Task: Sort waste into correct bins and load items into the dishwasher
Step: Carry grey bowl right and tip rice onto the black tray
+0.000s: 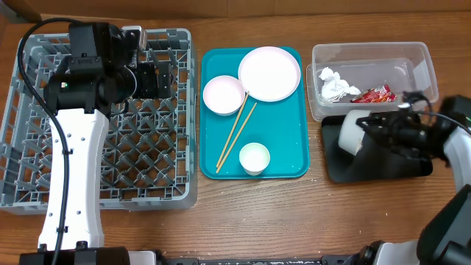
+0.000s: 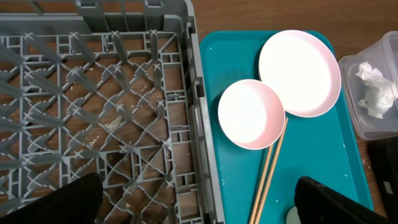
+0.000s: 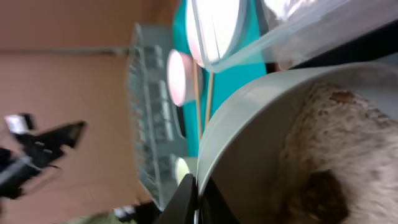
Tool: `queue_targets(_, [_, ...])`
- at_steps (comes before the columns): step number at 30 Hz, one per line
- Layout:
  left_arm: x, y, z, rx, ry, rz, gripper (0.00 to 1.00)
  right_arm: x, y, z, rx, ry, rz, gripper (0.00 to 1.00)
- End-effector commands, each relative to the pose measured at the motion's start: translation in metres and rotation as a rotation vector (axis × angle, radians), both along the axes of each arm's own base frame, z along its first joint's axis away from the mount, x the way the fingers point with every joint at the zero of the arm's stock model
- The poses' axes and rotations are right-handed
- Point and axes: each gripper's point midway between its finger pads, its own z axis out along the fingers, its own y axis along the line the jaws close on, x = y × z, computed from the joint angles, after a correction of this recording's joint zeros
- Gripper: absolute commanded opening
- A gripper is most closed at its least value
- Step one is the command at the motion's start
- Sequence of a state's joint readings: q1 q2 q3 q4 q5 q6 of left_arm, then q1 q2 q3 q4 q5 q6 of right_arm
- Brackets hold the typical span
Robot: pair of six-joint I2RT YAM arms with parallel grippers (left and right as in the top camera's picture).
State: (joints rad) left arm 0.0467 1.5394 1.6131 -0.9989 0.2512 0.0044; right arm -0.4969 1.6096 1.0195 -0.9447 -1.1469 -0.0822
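Fingers (image 3: 185,205) of the right gripper (image 3: 200,190) are clamped tight on the rim of the grey-white bowl (image 1: 352,133). It is tipped on its side over the black tray (image 1: 390,168), at the end nearest the teal tray (image 1: 287,168). Inside the bowl, white rice (image 3: 354,137) clings to the wall with a brown lump (image 3: 326,198) beside it. The left gripper (image 2: 198,205) hangs over the grey dish rack (image 1: 151,180), near its teal-tray side, with its 2 fingers spread wide and holding nothing. In the clear tub (image 1: 372,50), just behind the black tray, lie the crumpled tissue (image 1: 333,83) and the red wrapper (image 1: 375,94). On the teal tray sit the round plate (image 1: 269,72), a pinkish-white bowl (image 1: 223,94) just beside it, 2 chopsticks (image 1: 237,136) lying slantwise, and 1 small white bowl (image 1: 255,157).
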Motion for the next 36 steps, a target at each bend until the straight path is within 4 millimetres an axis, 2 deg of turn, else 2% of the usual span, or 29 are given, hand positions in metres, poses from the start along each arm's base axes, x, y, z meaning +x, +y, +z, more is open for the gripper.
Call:
queue_targets(1, [0.004, 0.0, 0.009, 0.004, -0.026, -0.014, 1.0, -0.007, -0.009, 0.021, 0.143, -0.114, -0.051, 0.04])
queue_targets(9, [0.004, 0.0, 0.009, 0.004, -0.026, -0.014, 1.0, -0.01, -0.013, 0.021, 0.198, -0.195, -0.069, 0.04])
queue_targets(14, [0.004, 0.0, 0.009, 0.004, -0.026, -0.014, 1.0, -0.011, -0.013, 0.046, 0.305, -0.304, -0.051, 0.04])
queue_targets(22, [0.004, 0.0, 0.009, 0.004, -0.026, -0.014, 1.0, -0.01, -0.016, 0.047, 0.349, -0.235, -0.077, 0.04])
queue_targets(28, [0.004, 0.0, 0.009, 0.004, -0.026, -0.014, 1.0, -0.007, -0.02, 0.047, 0.441, -0.092, -0.116, 0.04])
queue_targets(36, [0.004, 0.0, 0.009, 0.004, -0.026, -0.014, 1.0, -0.007, -0.033, 0.048, 0.452, -0.082, -0.158, 0.04])
